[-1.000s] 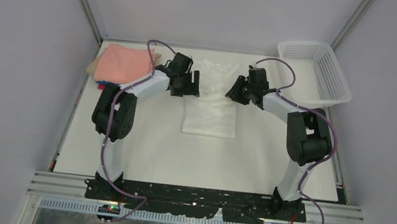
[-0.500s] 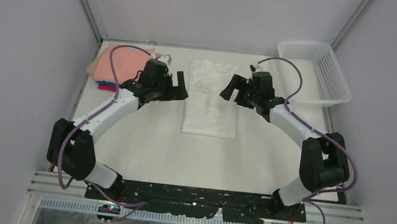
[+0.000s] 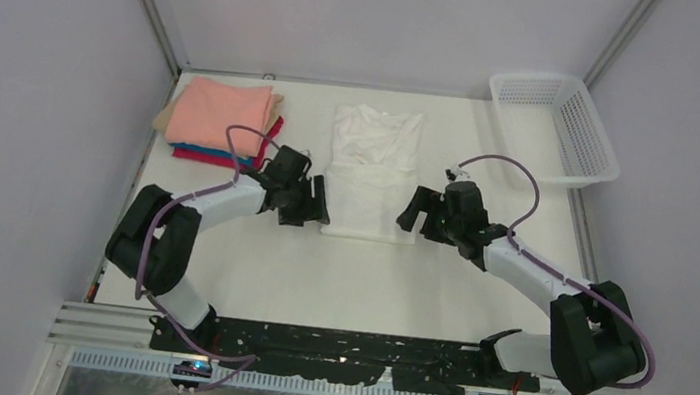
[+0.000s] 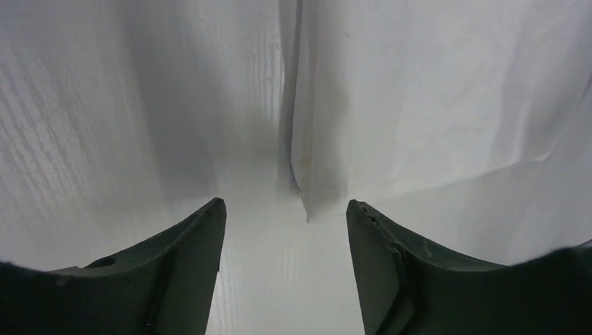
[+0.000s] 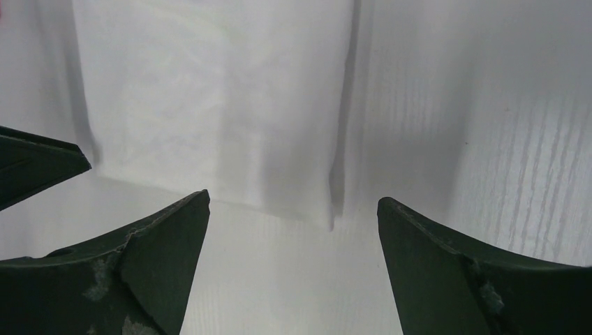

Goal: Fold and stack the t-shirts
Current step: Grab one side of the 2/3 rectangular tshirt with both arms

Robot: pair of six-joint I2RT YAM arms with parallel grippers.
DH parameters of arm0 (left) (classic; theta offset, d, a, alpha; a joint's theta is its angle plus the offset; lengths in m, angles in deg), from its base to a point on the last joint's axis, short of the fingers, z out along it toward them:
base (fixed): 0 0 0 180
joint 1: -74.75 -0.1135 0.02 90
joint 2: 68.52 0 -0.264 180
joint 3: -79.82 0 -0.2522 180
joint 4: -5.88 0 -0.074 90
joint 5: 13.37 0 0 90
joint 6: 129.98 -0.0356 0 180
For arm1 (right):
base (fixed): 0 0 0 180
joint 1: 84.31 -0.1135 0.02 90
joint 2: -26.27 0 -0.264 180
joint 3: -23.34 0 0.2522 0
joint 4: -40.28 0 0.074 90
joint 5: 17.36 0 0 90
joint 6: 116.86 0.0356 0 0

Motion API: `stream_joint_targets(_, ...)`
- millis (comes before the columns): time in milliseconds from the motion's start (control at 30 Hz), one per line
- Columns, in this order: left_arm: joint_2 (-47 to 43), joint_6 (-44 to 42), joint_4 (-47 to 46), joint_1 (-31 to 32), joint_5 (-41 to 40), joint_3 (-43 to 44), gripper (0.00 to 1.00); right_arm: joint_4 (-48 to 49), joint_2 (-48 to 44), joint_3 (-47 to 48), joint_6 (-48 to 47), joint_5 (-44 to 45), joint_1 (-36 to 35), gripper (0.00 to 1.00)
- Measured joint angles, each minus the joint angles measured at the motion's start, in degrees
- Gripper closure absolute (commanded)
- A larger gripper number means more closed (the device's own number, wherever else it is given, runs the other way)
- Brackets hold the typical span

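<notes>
A white t-shirt [image 3: 372,170] lies flat in the table's middle, sides folded in to a long rectangle. My left gripper [image 3: 310,203] is open at its near left corner, which shows in the left wrist view [image 4: 314,188]. My right gripper [image 3: 420,211] is open at its near right corner, seen in the right wrist view [image 5: 328,202]. Neither touches the cloth. A stack of folded t-shirts [image 3: 223,119], salmon-pink on top with beige, crimson and blue beneath, sits at the back left.
A white plastic mesh basket [image 3: 561,128] stands at the back right corner. Metal frame posts rise at the back corners, and grey walls close both sides. The arm bases sit on a black rail along the near edge.
Both grippers have moved from the shirt's upper part down towards me to its near corners, staying open. The shirt has not shifted.
</notes>
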Motion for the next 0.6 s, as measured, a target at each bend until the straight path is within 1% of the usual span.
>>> stream_joint_targets(67, 1.5, 0.4, -0.2, 0.2, 0.4, 0.0, 0.42, 0.3, -0.9, -1.9, 0.7, 0.7, 0.0, 0.05)
stream_joint_targets(200, 3.1, 1.7, -0.5, 0.7, 1.5, 0.0, 0.44, 0.3, -1.9, -4.5, 2.1, 2.2, 0.0, 0.05)
stream_joint_targets(267, 3.4, 2.1, -1.2, 1.2, 2.0, 0.0, 0.49, 0.4, -2.4, -5.0, 2.5, 3.2, 0.0, 0.05)
stream_joint_targets(367, 4.4, 3.2, -2.3, 2.1, 2.7, 0.0, 0.66, 0.5, -3.0, -5.2, 3.1, 4.1, 0.0, 0.05)
stream_joint_targets(533, 6.4, 4.1, -3.5, 2.9, 3.6, 0.3, 0.99, 0.7, -3.1, -5.5, 3.4, 4.8, 0.0, 0.04)
stream_joint_targets(600, 6.8, 4.5, -3.6, 2.9, 3.7, 0.4, 1.00, 0.7, -3.1, -6.1, 3.5, 4.9, 0.0, 0.01)
